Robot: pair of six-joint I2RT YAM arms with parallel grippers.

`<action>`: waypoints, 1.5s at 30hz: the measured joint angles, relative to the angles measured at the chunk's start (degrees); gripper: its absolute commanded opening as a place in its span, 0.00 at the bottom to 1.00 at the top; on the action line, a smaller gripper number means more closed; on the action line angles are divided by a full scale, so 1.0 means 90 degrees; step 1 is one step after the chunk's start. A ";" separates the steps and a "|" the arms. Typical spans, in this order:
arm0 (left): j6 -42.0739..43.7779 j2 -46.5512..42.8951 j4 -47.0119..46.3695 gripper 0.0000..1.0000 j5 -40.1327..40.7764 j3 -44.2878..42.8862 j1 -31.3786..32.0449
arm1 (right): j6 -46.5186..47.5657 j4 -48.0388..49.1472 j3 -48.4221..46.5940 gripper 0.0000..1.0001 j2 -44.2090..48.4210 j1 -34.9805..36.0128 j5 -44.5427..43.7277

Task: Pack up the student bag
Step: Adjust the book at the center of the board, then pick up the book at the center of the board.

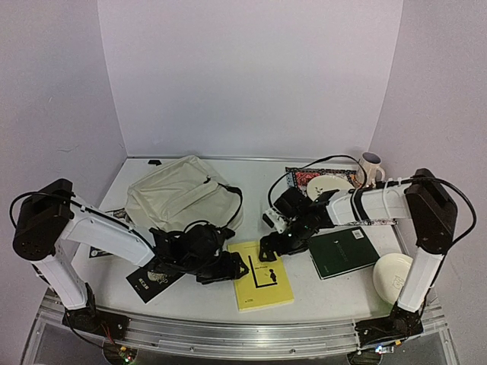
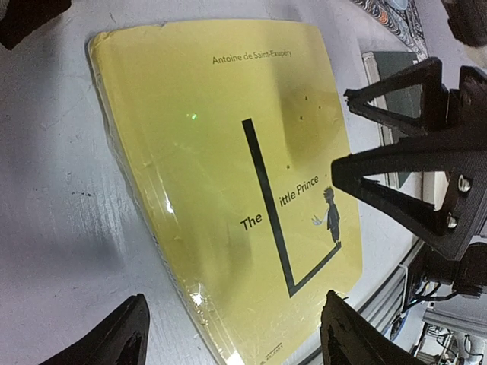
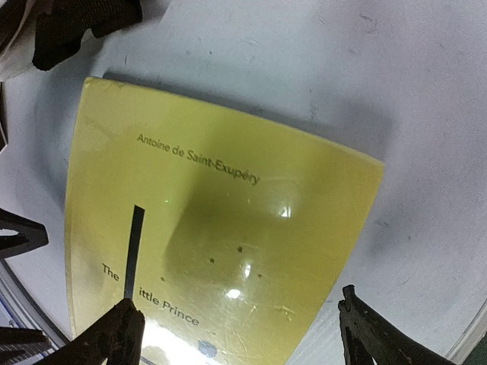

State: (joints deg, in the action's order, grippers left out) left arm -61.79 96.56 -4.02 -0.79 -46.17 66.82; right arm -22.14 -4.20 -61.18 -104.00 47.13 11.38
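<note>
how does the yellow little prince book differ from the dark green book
The yellow Little Prince book has a bold black L on its cover; the dark green book shows only small pale print. The yellow one lies mid-table at the front; the green one lies further right. Both lie closed and flat.

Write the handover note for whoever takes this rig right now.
Left tool: open, empty, at the left side of the book.
Right tool: open, empty, at the book's far edge.
Bag: lying at the back left, not held. Whether it is unzipped cannot be told.
Book: flat on the table near the front, just in front of the bag, with a tool on either side.
Done: nothing visibly packed.
Left: grip the book, open the bag, put the book in. The notebook and booklet lie loose, probably next.
</note>
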 measured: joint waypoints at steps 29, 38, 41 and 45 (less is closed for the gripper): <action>-0.1484 0.0520 -0.2378 0.62 0.0050 0.0755 -0.0031 | -0.0965 0.1307 0.1145 0.68 0.0346 -0.0175 0.1023; -0.1807 0.0889 -0.3711 0.49 -0.0195 0.1147 -0.0041 | -0.1164 0.1638 0.1270 0.68 0.0391 -0.0292 0.0796; -0.1804 0.0893 -0.3881 0.50 -0.0241 0.1212 -0.0015 | -0.1192 0.1720 0.1294 0.68 0.0391 -0.0303 0.0796; -0.1767 0.0872 -0.4179 0.52 -0.0189 0.1350 0.0035 | -0.1195 0.1791 0.1316 0.68 0.0391 -0.0311 0.0799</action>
State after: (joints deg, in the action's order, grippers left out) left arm -77.69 104.41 -41.63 -2.49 -34.02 67.14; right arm -32.89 11.92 -49.34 -100.49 44.34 18.57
